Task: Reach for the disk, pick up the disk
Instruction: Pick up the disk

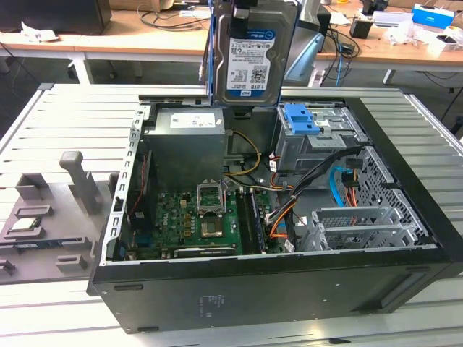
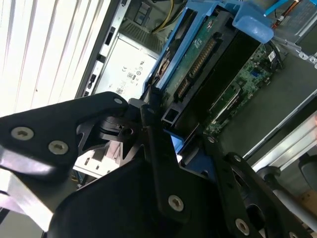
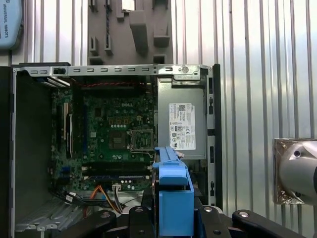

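1. The setting is a workshop: wooden benches with cables and boxes run along the back, and in front of them stands a slatted metal table (image 1: 65, 116) carrying everything.

2. Toward the table's edge at the exterior view's left lies a grey moulded tray (image 1: 51, 217). Its upright pegs and recesses look made to seat removed parts, and a small square chip (image 1: 25, 223) rests in one recess.

3. Across the middle of the table the case (image 1: 289, 289) lies on its side with its panel off, so the interior faces upward and can be reached from above. Inside it, going by the exterior view's left to right, are the green board (image 1: 195, 217) with its socket, the grey power supply (image 1: 184, 144) at the far wall, and the metal drive cage (image 1: 318, 137) with a blue latch (image 1: 300, 119) at the far corner.

4. The disk (image 1: 252, 54) hangs upright in the air above the case's far edge, label toward the exterior camera, clear of the cage; judging by that, it is already lifted out.

5. The gripper (image 2: 168, 148) is closed on the disk's top end, its black fingers (image 2: 158, 144) pressing on the disk's two broad sides — likely because they give parallel faces to squeeze.
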Robot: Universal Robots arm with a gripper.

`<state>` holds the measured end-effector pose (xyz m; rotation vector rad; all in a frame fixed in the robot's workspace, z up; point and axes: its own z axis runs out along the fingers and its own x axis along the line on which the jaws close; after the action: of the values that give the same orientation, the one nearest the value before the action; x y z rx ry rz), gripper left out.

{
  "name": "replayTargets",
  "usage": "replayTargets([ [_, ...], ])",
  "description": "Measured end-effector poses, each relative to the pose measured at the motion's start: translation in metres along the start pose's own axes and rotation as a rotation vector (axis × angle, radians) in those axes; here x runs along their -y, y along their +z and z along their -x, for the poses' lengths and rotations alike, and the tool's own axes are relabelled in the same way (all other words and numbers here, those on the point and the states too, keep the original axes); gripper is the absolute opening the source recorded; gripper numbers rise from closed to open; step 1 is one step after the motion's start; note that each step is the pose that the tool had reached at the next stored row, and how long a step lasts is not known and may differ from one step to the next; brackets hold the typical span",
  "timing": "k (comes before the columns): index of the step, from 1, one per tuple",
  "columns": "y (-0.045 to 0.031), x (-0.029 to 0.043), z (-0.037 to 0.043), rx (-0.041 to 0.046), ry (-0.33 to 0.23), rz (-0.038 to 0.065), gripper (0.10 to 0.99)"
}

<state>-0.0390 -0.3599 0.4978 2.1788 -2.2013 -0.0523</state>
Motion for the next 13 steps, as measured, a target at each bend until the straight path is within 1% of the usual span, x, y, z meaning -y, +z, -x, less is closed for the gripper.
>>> replayTargets([
  [4, 0.0088, 0.0006, -0.0001, 0.0009, 0.000, 0.001, 0.365],
  [7, 0.0136, 0.0010, -0.0011, 0.0017, 0.000, 0.002, 0.365],
  [10, 0.0176, 0.0013, -0.0023, 0.0021, 0.000, 0.002, 0.365],
  [13, 0.0187, 0.0015, -0.0075, 0.0020, 0.000, 0.002, 0.365],
])
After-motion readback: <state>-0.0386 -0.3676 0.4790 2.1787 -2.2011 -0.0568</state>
